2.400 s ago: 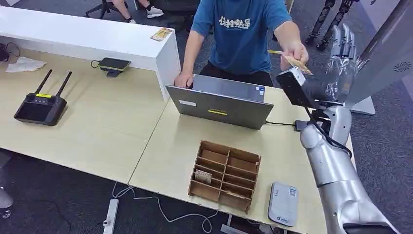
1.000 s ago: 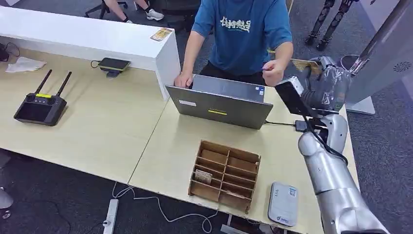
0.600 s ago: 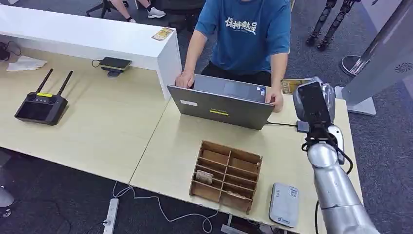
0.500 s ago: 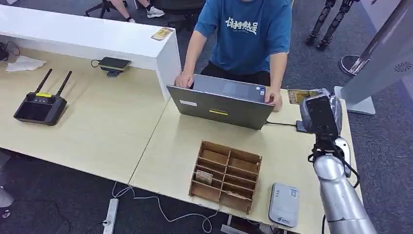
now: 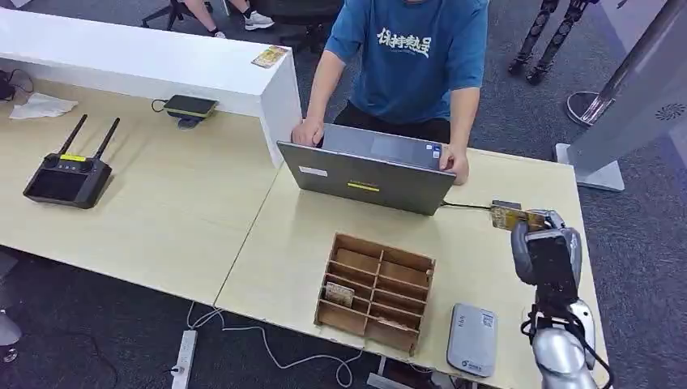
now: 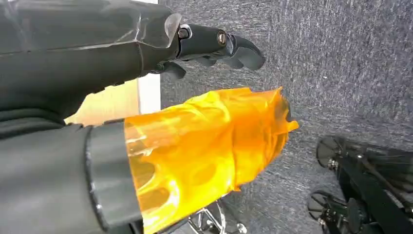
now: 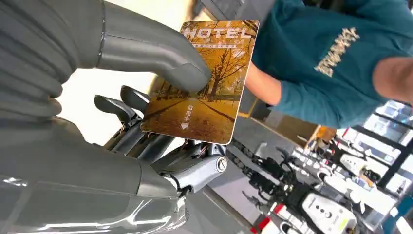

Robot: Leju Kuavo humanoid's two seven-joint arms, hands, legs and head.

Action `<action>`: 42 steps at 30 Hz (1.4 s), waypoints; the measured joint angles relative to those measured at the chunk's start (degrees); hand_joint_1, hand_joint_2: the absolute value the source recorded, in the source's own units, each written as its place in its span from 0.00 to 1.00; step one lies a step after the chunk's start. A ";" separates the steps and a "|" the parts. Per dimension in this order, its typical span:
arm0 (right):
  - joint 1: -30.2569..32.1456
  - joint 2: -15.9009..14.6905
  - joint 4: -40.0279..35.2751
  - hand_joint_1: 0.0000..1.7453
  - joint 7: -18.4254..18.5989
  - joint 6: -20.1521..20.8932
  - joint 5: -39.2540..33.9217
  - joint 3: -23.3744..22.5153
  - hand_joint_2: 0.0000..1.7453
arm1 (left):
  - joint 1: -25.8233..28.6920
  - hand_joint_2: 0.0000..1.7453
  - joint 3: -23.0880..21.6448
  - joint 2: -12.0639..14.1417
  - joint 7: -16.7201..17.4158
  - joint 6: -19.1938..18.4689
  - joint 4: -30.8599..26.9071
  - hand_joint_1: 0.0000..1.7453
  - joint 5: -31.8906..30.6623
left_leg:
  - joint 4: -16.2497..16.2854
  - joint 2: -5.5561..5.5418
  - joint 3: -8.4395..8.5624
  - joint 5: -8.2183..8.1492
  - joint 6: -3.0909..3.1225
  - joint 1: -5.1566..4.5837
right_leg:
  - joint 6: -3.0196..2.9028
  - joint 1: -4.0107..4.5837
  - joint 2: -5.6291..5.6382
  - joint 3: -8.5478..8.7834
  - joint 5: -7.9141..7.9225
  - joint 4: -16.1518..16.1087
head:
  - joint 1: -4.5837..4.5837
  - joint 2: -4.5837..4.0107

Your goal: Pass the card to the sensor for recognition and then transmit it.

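Pale wooden worktop [image 5: 202, 211] across the head view, with a person [image 5: 409, 61] in a blue shirt at 12 o'clock, both hands on an open laptop [image 5: 369, 170]. Wooden compartment rack [image 5: 374, 290] at 6 o'clock of the laptop, one small item in a lower-left slot. Black controller [image 5: 66, 174] with two antennas far off at 9 o'clock. Grey sensor [image 5: 472, 339] flat on the worktop at 3 o'clock of the rack, near the front edge. Right hand [image 5: 544, 243] raised at 1 o'clock of the sensor, well apart from it, thumb and fingers [image 7: 122, 107] grasping the card [image 7: 204, 80], an autumn-tree picture marked HOTEL. Left hand [image 6: 146, 122] over grey carpet, orange-wrapped thumb and dark fingers [image 6: 234, 46] apart, released, holding nothing.
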 joint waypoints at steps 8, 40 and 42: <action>10.94 0.22 -5.36 1.00 -0.57 0.00 0.24 0.02 1.00 | 0.06 0.00 0.02 -0.15 0.35 1.38 0.00 0.00 2.28 | 0.00 0.02 -0.04 -0.07 0.10 0.00 | 0.01 0.00 0.01 0.00 -0.01 0.00 | 0.00 0.00; 24.13 -0.96 -10.06 1.00 5.05 -3.32 3.46 1.95 1.00 | 0.10 0.00 0.15 -0.17 0.85 1.34 0.02 0.00 3.50 | 0.00 0.05 -0.03 -0.07 0.10 -0.01 | 0.01 -0.01 0.02 0.00 -0.01 0.00 | 0.00 0.00; 24.53 -1.14 -10.28 1.00 5.40 -3.34 3.59 1.95 1.00 | 0.10 0.00 0.15 -0.17 0.85 1.31 0.02 0.00 3.50 | 0.00 0.05 -0.03 -0.07 0.10 -0.01 | 0.01 0.00 0.02 0.00 -0.01 0.00 | 0.00 0.00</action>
